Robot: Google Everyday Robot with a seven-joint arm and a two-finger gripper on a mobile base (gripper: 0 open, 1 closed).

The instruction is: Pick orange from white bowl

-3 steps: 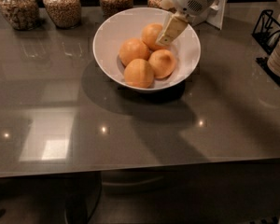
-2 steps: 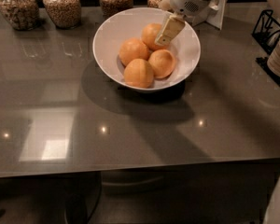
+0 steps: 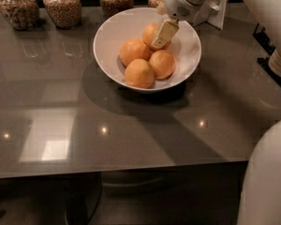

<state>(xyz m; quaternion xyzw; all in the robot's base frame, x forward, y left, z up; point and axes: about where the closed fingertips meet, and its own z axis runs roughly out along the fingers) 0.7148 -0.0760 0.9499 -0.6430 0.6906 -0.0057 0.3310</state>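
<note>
A wide white bowl (image 3: 107,32) stands on the dark table toward the back and holds several oranges. One orange (image 3: 149,32) lies at the back of the bowl, one (image 3: 133,51) to the left, one (image 3: 163,63) to the right and one (image 3: 139,73) at the front. My gripper (image 3: 165,34) reaches down from the upper right into the bowl, its cream tip lying over the back orange's right side. No orange is lifted.
Several glass jars of grain (image 3: 62,4) line the table's back edge, left of and behind the bowl. A white card stand (image 3: 216,7) sits behind the bowl on the right. My white arm (image 3: 267,172) fills the right side. The table's front edge runs below.
The gripper has moved slightly left and lower into the bowl, over the back orange. My white body has come into view at the lower right. The oranges lie as before.
</note>
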